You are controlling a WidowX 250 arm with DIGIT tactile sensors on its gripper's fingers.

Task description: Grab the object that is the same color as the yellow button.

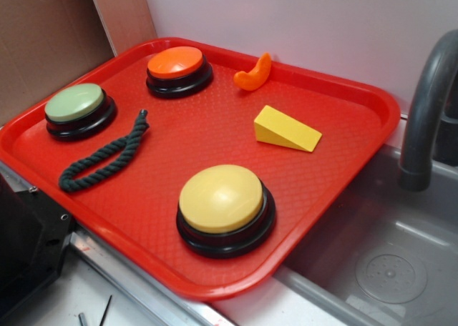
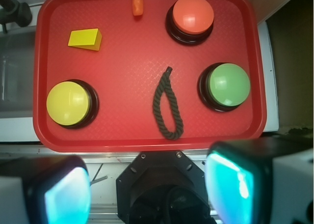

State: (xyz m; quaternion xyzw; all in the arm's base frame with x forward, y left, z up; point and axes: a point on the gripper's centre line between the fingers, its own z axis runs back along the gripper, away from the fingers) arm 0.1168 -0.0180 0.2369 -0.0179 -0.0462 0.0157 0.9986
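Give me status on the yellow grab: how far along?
Nothing done yet. The yellow wedge lies untouched on the red tray, apart from the yellow button. The pincer is open, high above the tray's near edge, holding nothing. Left: approach, descend, close on the wedge.

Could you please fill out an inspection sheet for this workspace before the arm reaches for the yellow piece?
Surface: red tray, textured, lying beside a grey sink.
Job's things: yellow wedge lying flat, apart from the yellow button.
Clutter: orange button, green button, orange crescent at the far rim, dark rope loop.
Claw: claw open, high above the tray's near edge, holding nothing.
Cables: nothing seen.
Surroundings: grey faucet, pale wall.
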